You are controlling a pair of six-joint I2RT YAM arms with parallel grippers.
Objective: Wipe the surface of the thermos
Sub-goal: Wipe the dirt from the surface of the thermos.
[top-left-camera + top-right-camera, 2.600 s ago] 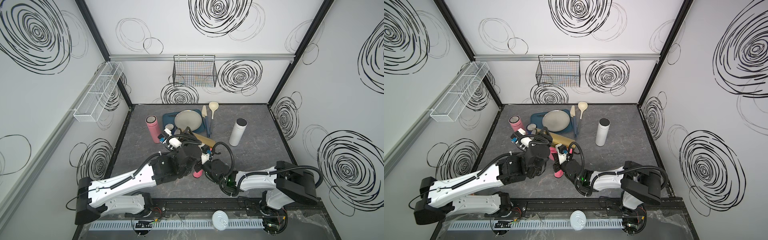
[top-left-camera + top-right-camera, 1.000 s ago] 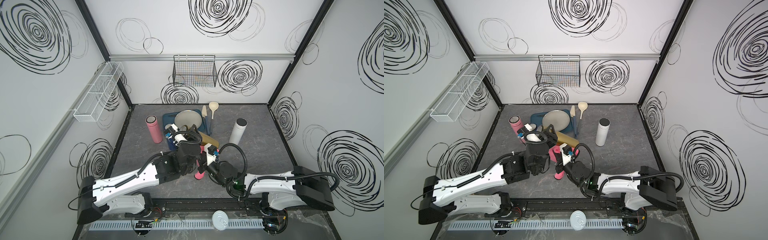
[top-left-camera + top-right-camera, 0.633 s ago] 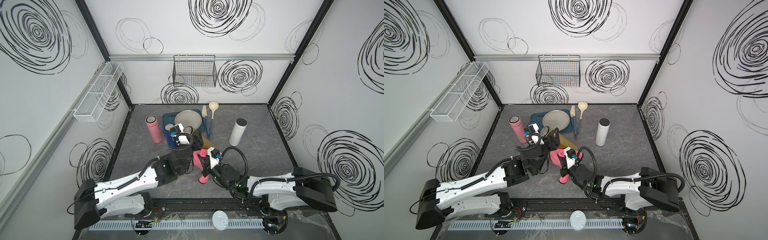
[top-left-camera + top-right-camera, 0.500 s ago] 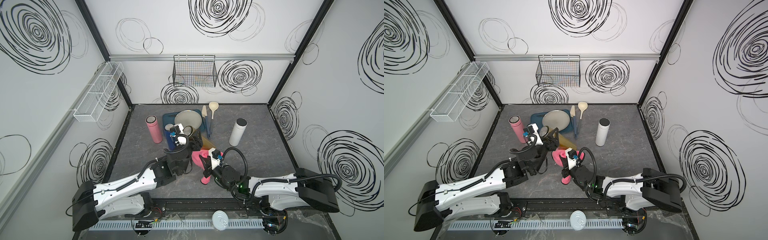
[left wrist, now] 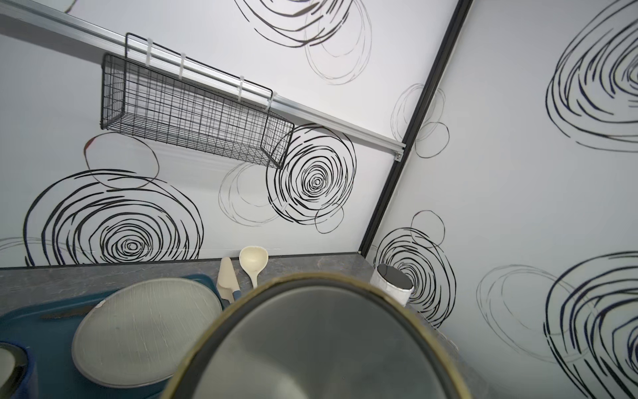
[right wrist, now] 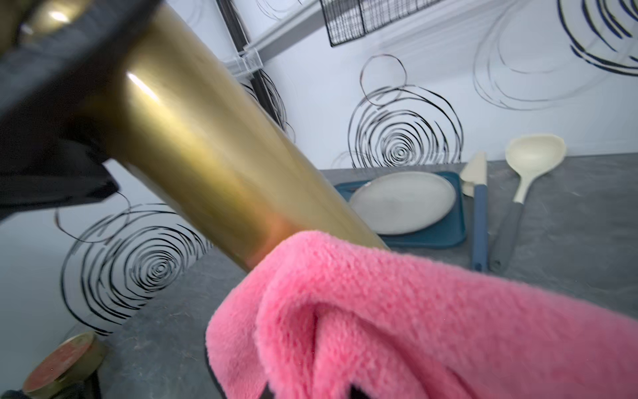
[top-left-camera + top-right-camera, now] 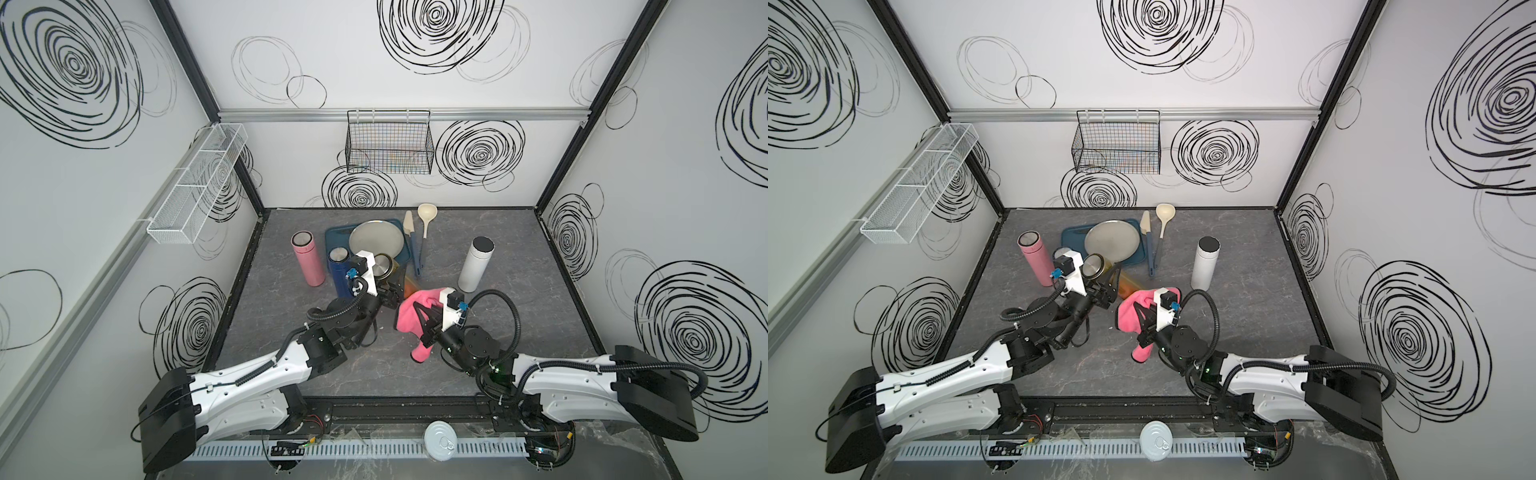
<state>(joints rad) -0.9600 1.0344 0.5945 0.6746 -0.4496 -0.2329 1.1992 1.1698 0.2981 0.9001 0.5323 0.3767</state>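
Note:
A gold thermos (image 6: 207, 155) with a silver lid (image 7: 382, 266) hangs tilted above the table, and my left gripper (image 7: 392, 289) is shut on its body. The lid fills the lower part of the left wrist view (image 5: 328, 345), where the jaws are hidden. My right gripper (image 7: 424, 320) is shut on a pink cloth (image 7: 409, 318). That cloth (image 6: 379, 311) presses against the lower end of the thermos body. In both top views the cloth (image 7: 1133, 313) drapes over the right fingers, just right of the left gripper (image 7: 1102, 291).
Behind stand a pink thermos (image 7: 307, 262), a blue thermos (image 7: 337, 270) and a white thermos (image 7: 476, 266). A blue tray (image 7: 334, 235) holds a plate (image 7: 376, 239), with a spatula (image 7: 411, 237) and ladle (image 7: 426, 216) beside it. A small gold round thing (image 6: 62, 366) sits on the table. Wire baskets hang on the walls.
My right gripper has shifted slightly to the right with the cloth, which now spreads wider against the thermos. The left arm has turned a lot, still holding the thermos.

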